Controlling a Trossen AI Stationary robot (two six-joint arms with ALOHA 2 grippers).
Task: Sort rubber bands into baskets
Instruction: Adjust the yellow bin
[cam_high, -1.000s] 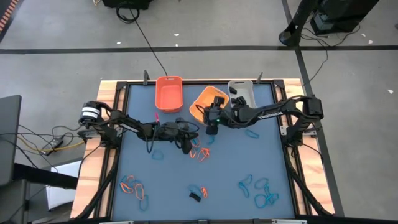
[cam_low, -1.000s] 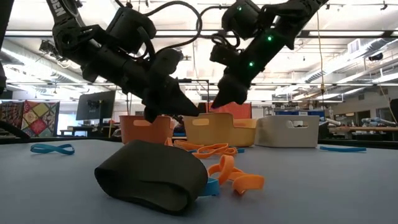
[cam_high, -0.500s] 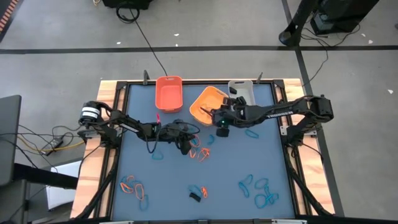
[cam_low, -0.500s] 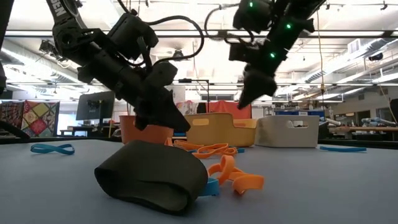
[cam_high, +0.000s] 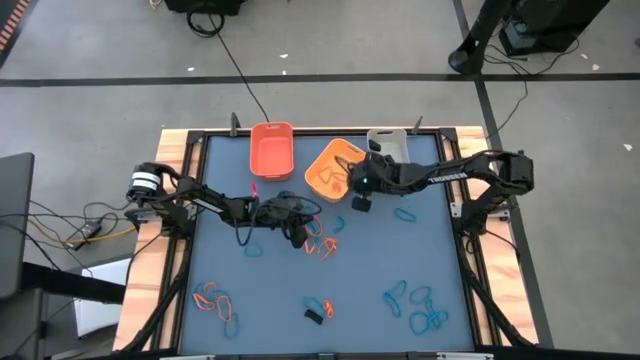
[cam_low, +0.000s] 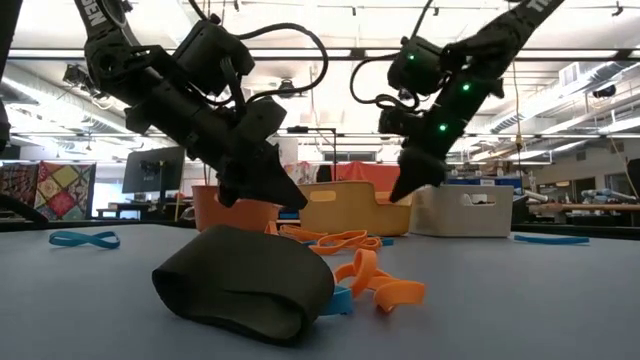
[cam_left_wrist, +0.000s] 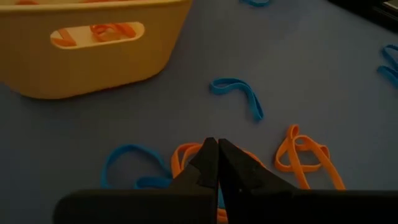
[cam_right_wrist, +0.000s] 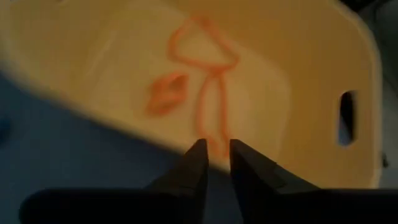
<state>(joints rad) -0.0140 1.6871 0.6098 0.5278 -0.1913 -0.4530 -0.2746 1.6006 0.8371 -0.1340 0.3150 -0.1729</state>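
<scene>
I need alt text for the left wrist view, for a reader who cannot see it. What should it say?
The left gripper, its jaws shut, points down at orange rubber bands and blue rubber bands scattered on a blue table. Beyond them stands the yellow-orange basket, with orange bands visible through its handle slot.

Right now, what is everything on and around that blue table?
Orange plastic basket: one, far edge of the table.
Yellow-orange plastic basket: one, beside it, turned at an angle, orange bands inside.
Grey-white plastic basket: one, far right.
Rubber bands: many, blue and orange, scattered; a mixed cluster mid-table, blue ones near right.
Black chunky band: one, near edge.
Left end effector: shut, over the cluster.
Right end effector: beside the yellow-orange basket, nothing seen between its fingers.
</scene>
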